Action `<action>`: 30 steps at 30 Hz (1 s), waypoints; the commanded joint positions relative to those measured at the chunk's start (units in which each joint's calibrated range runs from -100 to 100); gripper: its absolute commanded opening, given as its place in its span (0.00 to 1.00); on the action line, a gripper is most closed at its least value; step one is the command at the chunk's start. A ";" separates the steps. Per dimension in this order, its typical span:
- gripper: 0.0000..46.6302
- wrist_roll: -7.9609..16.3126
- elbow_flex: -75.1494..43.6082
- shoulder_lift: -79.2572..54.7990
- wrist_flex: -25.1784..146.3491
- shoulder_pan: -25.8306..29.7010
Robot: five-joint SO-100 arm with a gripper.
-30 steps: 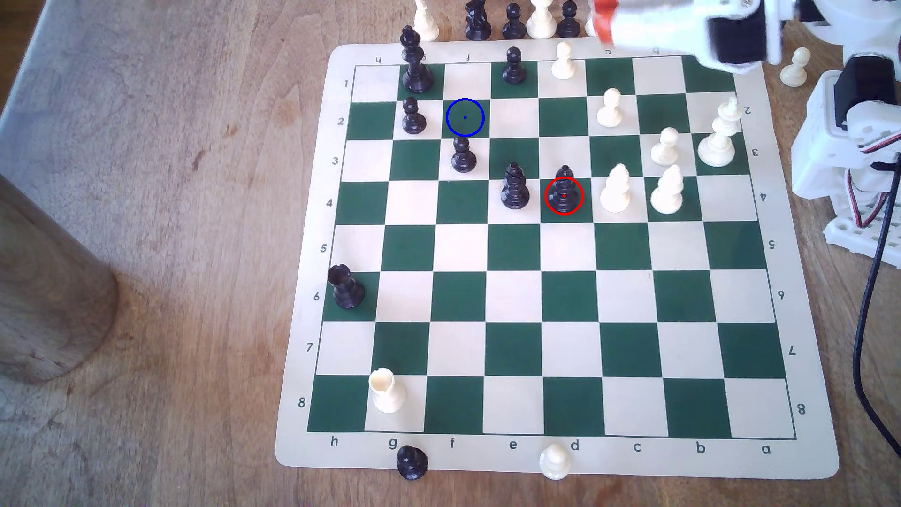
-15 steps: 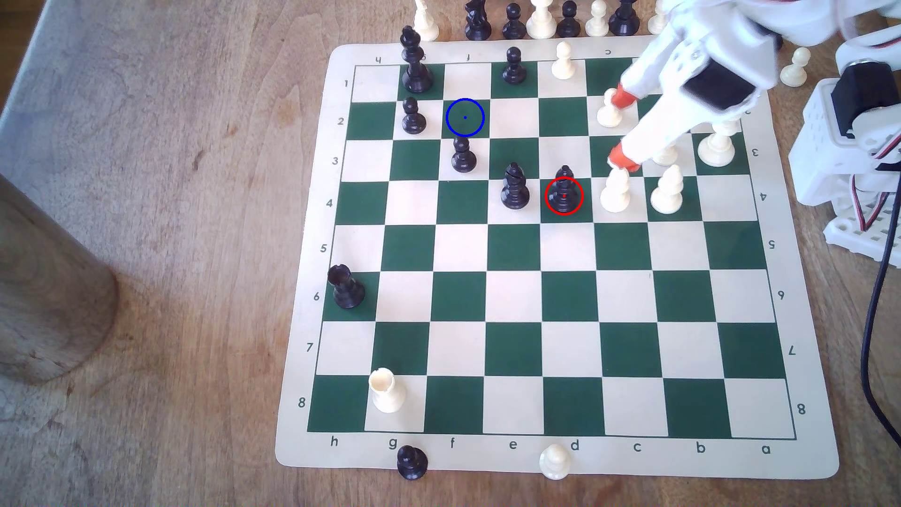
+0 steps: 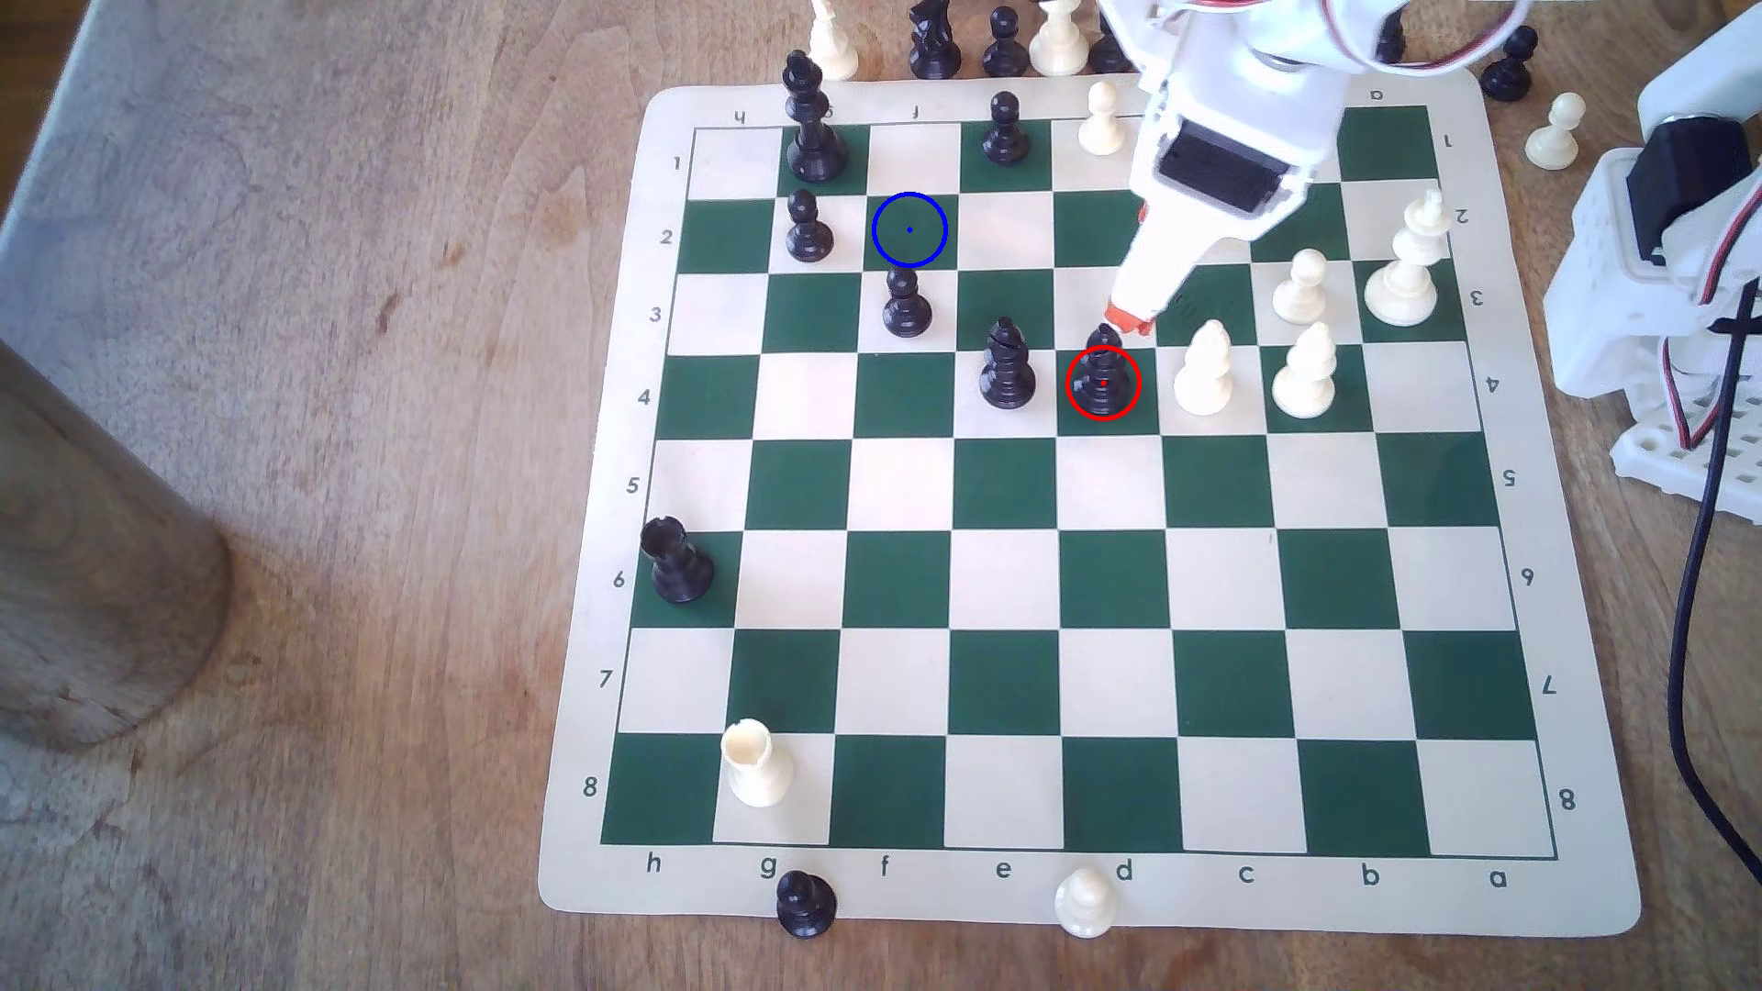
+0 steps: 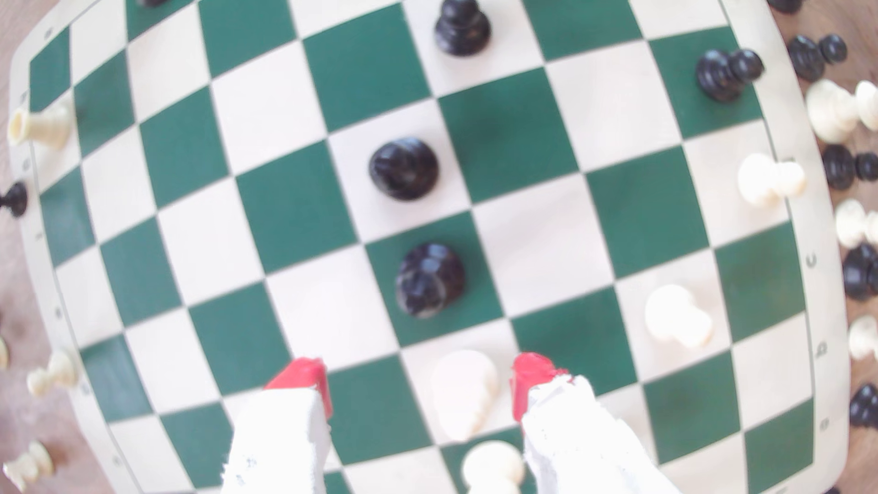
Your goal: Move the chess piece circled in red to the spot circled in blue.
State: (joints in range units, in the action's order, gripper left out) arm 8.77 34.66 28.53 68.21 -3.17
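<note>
The chess piece, a black bishop [image 3: 1103, 376] with a red ring drawn around its base, stands on a dark green square in row 4. From the wrist view the same chess piece [image 4: 430, 280] lies just ahead of the fingers, not between them. My gripper [image 3: 1130, 319] hangs just above and behind its head, with one orange fingertip close to the knob. In the wrist view my gripper [image 4: 418, 384] is open, its red-tipped fingers [image 4: 304, 380] wide apart and holding nothing. The spot [image 3: 910, 230] is a bare green square inside a blue circle, in row 2 toward the exterior view's left.
A slit black bishop [image 3: 1007, 367] stands one square to the exterior view's left of the chess piece, and a white bishop [image 3: 1203, 370] one square to its right. A black pawn [image 3: 906, 305] sits right below the spot, another [image 3: 809, 229] beside it. Captured pieces line the board's far edge.
The arm swung from the board's far right corner down and to the exterior view's left, across the white pieces. Its fingertips now hover by the ringed bishop's head.
</note>
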 commanded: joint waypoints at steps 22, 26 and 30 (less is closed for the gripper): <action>0.47 -4.00 -5.01 -12.66 -8.83 2.58; 0.46 -4.00 -4.92 -14.18 -9.98 2.74; 0.43 -4.10 -4.92 -15.80 -11.12 2.66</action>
State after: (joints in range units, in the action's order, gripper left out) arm 4.86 34.39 12.53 58.17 -0.74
